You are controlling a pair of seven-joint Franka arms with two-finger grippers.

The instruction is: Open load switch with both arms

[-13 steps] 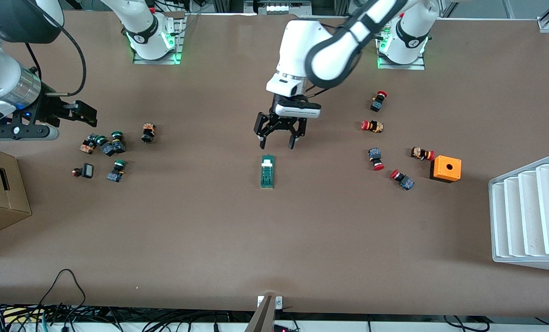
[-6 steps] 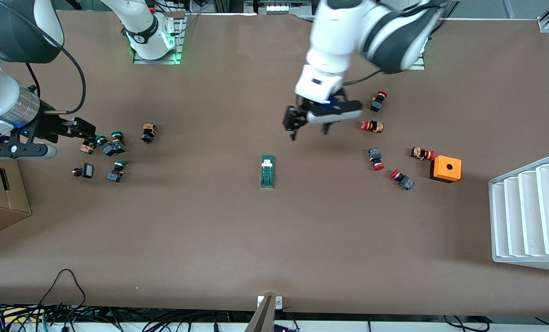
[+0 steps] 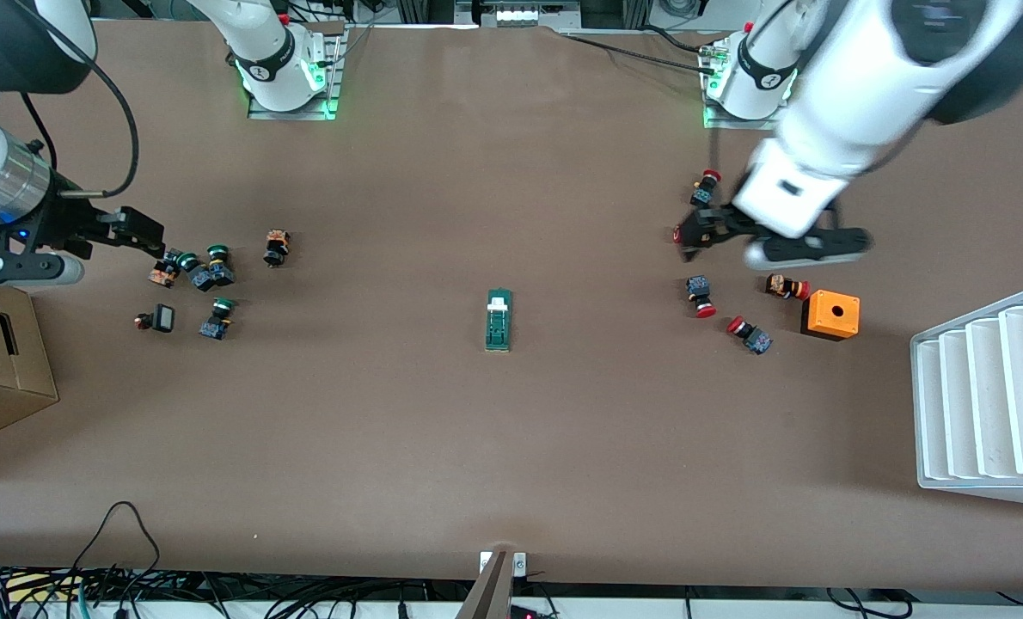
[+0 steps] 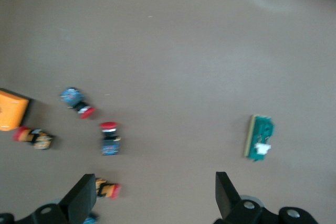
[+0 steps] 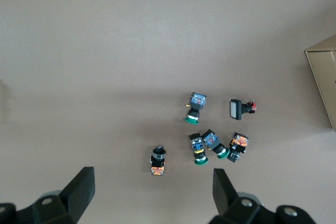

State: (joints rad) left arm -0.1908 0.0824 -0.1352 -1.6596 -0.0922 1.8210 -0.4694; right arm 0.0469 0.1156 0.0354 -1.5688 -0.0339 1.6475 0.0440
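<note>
Still, both arms off the load switch — nothing gripped.
Left gripper (image 3: 718,236), frame's right over red-capped buttons (image 3: 699,295), and right gripper (image 3: 137,228), frame's left edge, both wide open, empty; load switch (image 3: 499,320) lies mid-frame. Left arm draws back, away fr it.

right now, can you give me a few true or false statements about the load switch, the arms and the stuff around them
1. The load switch lies free on the table, no gripper touching it. True.
2. The left gripper is shut on a red-capped button. False: its fingers are open and hold nothing.
3. The right gripper is over the table by the green-capped buttons, open. True.
4. The orange box sits at the right arm's end of the table. False: it is at the left arm's end, beside the white rack.
</note>
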